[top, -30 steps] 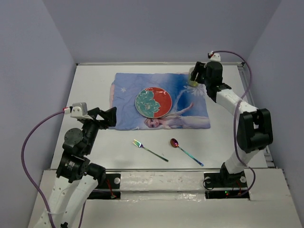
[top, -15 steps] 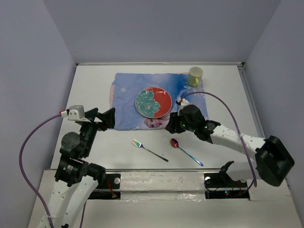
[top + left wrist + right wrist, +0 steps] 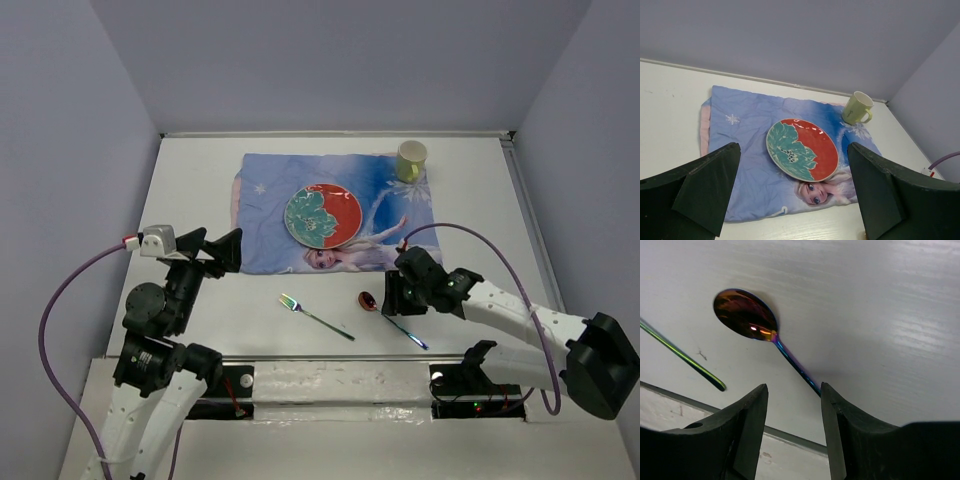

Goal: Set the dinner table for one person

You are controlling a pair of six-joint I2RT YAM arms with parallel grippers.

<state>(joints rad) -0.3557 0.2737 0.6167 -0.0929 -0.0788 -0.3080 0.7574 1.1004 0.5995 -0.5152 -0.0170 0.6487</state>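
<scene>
We judge that picking up the spoon (image 3: 385,312) is the step in hand. Our right tool (image 3: 392,295) hangs low over it, jaws partly apart on either side of the thin handle, gripping nothing. Our left tool (image 3: 215,250) gapes wide and empty by the placemat's (image 3: 270,190) near left corner. The tabletop (image 3: 190,180) spreads under everything. The plate (image 3: 323,216) and cup (image 3: 411,160) sit on the placemat, and the fork (image 3: 315,317) lies left of the spoon. Next we would settle onto the handle, close squarely, and carry the spoon to the plate's right.
</scene>
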